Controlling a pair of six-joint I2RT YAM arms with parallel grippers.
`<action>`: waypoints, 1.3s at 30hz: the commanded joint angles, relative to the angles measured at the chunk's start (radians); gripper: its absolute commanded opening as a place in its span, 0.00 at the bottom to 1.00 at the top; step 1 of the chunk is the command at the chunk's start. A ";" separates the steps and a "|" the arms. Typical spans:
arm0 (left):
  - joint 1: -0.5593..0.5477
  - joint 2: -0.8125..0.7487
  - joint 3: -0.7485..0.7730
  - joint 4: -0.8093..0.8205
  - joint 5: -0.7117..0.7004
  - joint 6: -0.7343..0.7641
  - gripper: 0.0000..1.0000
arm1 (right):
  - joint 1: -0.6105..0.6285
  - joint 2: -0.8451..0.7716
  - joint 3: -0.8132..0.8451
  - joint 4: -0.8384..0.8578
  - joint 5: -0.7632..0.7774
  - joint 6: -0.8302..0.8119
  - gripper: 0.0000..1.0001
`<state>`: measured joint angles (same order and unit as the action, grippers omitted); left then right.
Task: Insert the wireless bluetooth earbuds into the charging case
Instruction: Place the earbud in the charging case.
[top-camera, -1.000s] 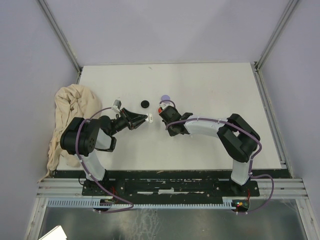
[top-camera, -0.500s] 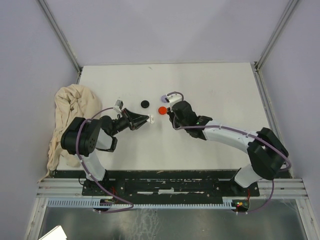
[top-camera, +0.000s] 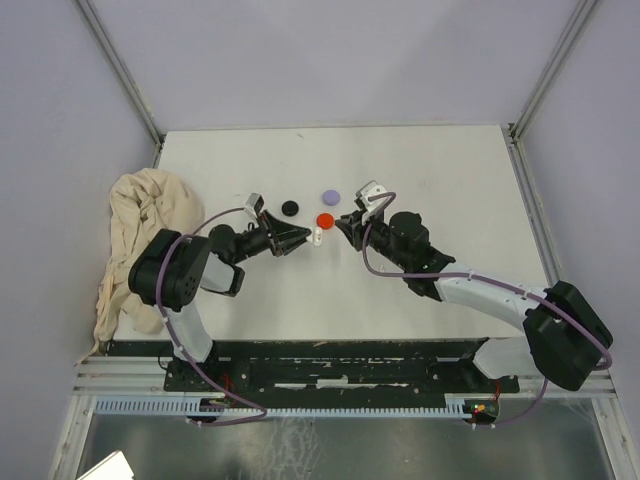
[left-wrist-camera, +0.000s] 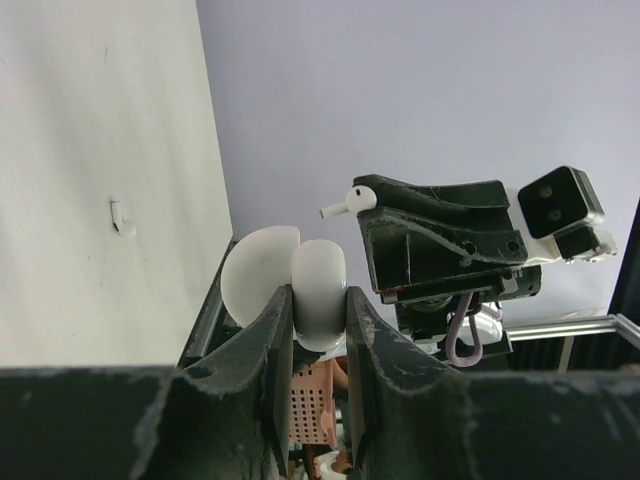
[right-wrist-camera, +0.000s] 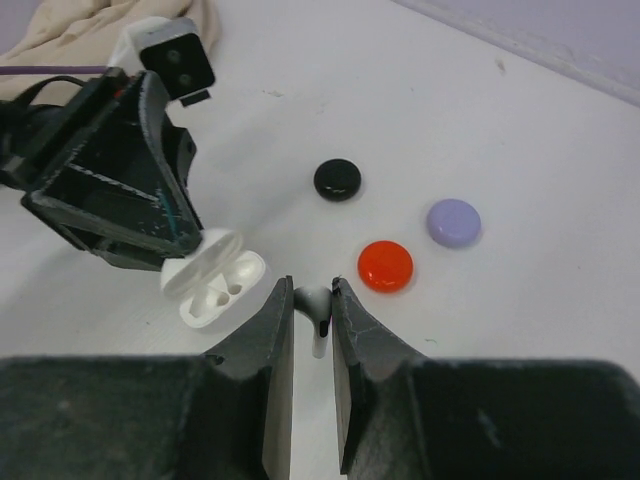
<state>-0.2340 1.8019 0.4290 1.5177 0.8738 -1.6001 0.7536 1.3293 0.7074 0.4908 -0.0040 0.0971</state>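
The white charging case (left-wrist-camera: 318, 290) is pinched between the shut fingers of my left gripper (left-wrist-camera: 318, 297), its lid (left-wrist-camera: 258, 270) hinged open. From the right wrist view the case (right-wrist-camera: 215, 285) shows two empty sockets. My right gripper (right-wrist-camera: 312, 292) is shut on a white earbud (right-wrist-camera: 314, 300), stem pointing down, just right of the case. In the top view the left gripper (top-camera: 305, 238) and right gripper (top-camera: 344, 222) face each other with the case (top-camera: 316, 236) between them. A second white earbud (left-wrist-camera: 121, 215) lies on the table.
Black (top-camera: 290, 208), red (top-camera: 324, 220) and lilac (top-camera: 330, 197) discs sit just behind the grippers. A crumpled beige cloth (top-camera: 140, 230) lies at the table's left edge. Lilac walls stand around the table.
The right arm has swung out and risen, so its gripper with the earbud now points left at the case. The left gripper has carried the case slightly right.
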 joint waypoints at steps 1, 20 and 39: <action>-0.039 0.045 0.050 0.121 0.035 -0.076 0.03 | -0.007 -0.026 -0.023 0.222 -0.156 -0.050 0.01; -0.085 0.100 0.108 0.212 0.020 -0.193 0.03 | -0.011 0.075 -0.091 0.391 -0.310 -0.089 0.02; -0.096 0.070 0.102 0.211 0.018 -0.194 0.03 | -0.021 0.114 -0.109 0.404 -0.312 -0.094 0.01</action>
<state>-0.3229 1.9156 0.5140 1.5246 0.8753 -1.7466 0.7376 1.4410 0.6025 0.8307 -0.2962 0.0097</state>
